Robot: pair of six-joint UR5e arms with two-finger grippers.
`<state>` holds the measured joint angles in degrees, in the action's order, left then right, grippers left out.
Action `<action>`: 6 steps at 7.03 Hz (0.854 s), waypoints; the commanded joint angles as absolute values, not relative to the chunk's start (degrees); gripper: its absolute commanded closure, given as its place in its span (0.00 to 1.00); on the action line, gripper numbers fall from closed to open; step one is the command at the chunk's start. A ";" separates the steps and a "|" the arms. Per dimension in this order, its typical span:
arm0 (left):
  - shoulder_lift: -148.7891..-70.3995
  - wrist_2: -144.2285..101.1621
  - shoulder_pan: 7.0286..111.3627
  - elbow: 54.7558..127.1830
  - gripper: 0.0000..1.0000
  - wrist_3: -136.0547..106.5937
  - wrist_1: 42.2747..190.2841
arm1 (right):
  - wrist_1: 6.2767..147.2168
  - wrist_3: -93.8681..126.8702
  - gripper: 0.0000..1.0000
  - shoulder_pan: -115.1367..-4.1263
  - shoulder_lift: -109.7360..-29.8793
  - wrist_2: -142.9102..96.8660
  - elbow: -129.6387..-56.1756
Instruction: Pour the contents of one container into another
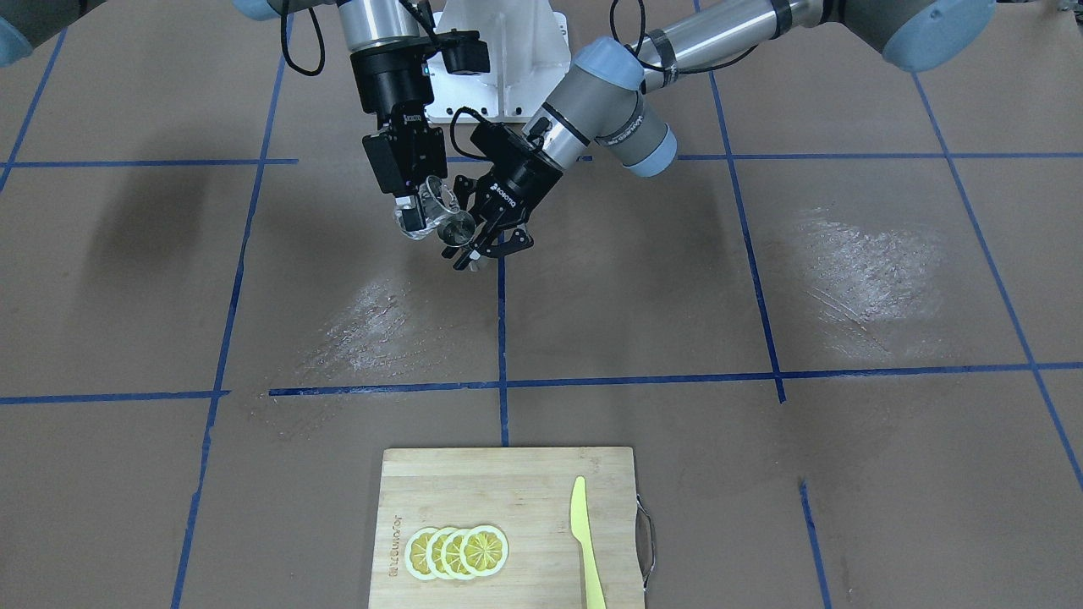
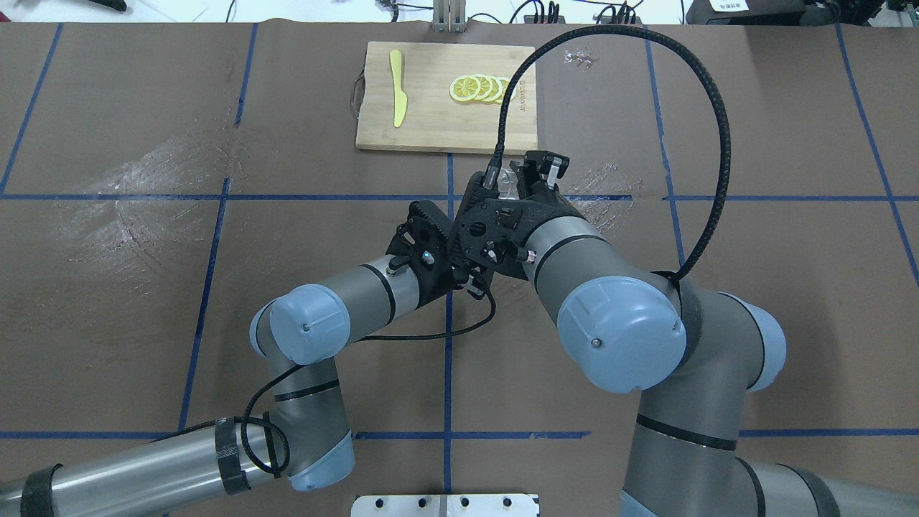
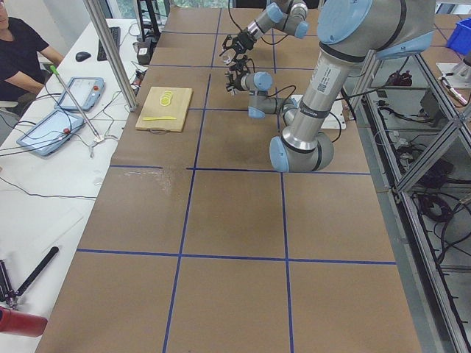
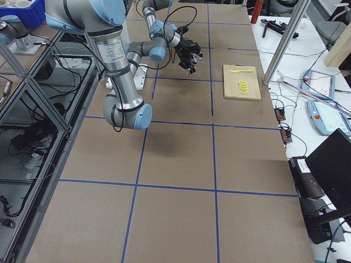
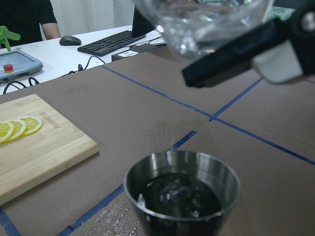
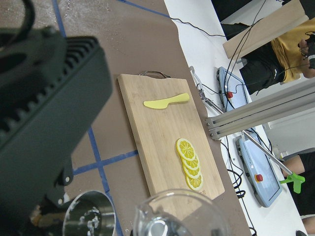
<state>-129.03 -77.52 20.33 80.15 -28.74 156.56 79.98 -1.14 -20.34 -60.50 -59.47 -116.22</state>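
Front-facing view. Wooden board [image 1: 508,491] at 6 o'clock on the brown, blue-taped table [image 1: 846,474]. Four overlapping lemon slices [image 1: 457,551] at the board's 8 o'clock; yellow knife [image 1: 585,541] at 4 o'clock; metal handle [image 1: 648,541] at 3 o'clock.

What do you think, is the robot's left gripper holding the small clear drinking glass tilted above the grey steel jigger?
No, the right gripper holds the small clear drinking glass, tilted above the grey steel jigger; the exterior front-facing view shows it.
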 commanded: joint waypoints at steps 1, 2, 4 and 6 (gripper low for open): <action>-128.85 -77.52 20.48 80.16 1.00 -28.83 157.75 | 79.89 5.08 1.00 -20.39 -60.47 -59.59 -117.76; -127.98 -77.52 20.57 80.16 1.00 -28.83 159.85 | 79.89 5.53 1.00 -21.17 -61.08 -59.59 -120.30; -127.44 -77.43 21.18 80.24 1.00 -29.18 161.54 | 80.07 13.39 1.00 -25.03 -64.40 -59.76 -123.47; -126.04 -75.42 22.49 80.77 1.00 -29.27 161.54 | 80.16 21.65 1.00 -27.85 -70.54 -60.12 -126.90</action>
